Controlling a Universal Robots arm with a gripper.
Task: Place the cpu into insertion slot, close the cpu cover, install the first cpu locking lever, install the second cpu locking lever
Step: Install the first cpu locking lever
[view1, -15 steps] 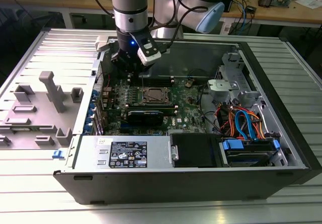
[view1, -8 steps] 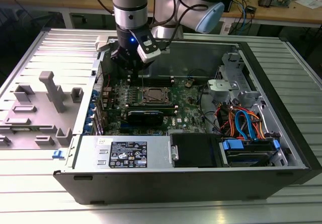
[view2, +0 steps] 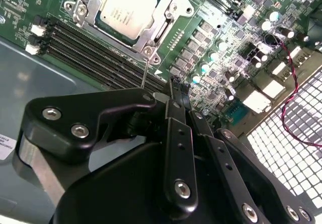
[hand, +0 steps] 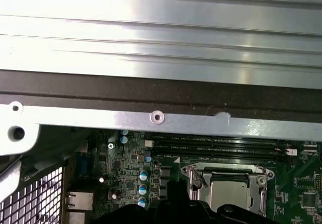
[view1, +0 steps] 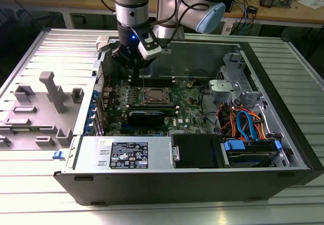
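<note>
- Hand [view2: 176,90]: clenched, fingertips together, over the green board [view2: 25,7] beside the socket.
- Cpu [view2: 128,7]: seated in insertion slot [view2: 80,8]; cpu cover [view2: 162,23] lies flat around it.

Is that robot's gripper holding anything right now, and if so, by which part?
Nothing, as far as shows. The gripper hangs just above the green board, and the silver chip lies in its socket, apart from the gripper.

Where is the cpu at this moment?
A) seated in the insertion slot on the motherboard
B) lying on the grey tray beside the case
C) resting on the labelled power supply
A: in the second wrist view the cpu sits, silver top up, inside the metal rim of the insertion slot.
</note>
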